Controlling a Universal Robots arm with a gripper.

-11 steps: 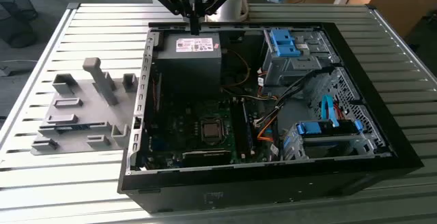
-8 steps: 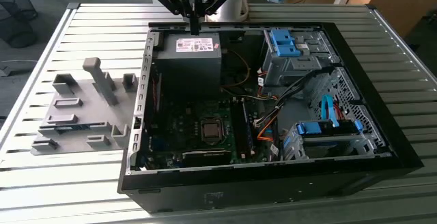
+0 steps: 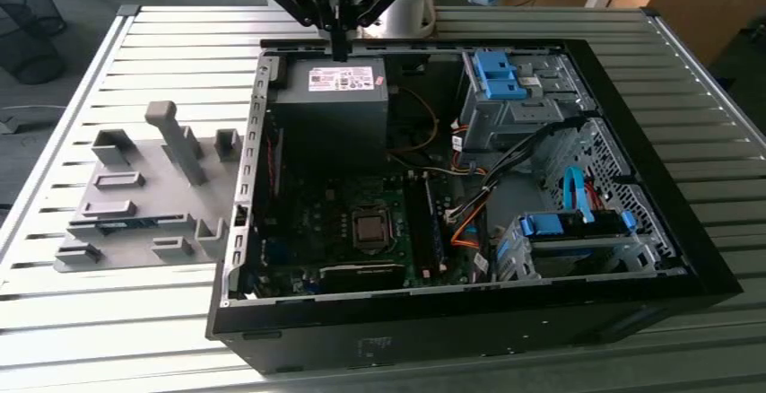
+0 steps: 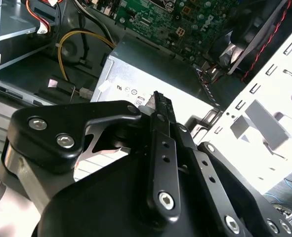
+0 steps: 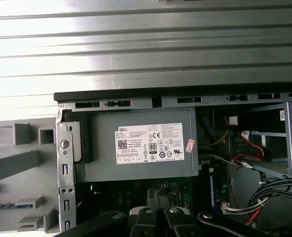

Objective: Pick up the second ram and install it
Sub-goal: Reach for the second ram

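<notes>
The second ram (image 3: 120, 223) is a thin blue-green stick lying in the grey fixture (image 3: 143, 187) on the table, at the exterior view's left of the open computer case (image 3: 479, 321). Its end also shows in the first wrist view, where the second ram (image 5: 0, 206) sits in the fixture (image 5: 17, 163). My gripper (image 3: 341, 50) hangs over the case's far edge, just above the power supply (image 3: 329, 101), far from the stick. In the second wrist view my gripper (image 4: 156, 96) is shut with nothing between its black fingers. My gripper (image 5: 158, 217) points at the power supply (image 5: 136, 145).
The motherboard (image 3: 347, 231) lies in the case below the power supply. Blue drive-bay clips (image 3: 497, 74) and loose cables (image 3: 479, 205) crowd the case's side at the exterior view's right. The ribbed metal table (image 3: 143, 52) runs all around the case. Upright grey fixture blocks (image 3: 179, 142) stand near the ram.
</notes>
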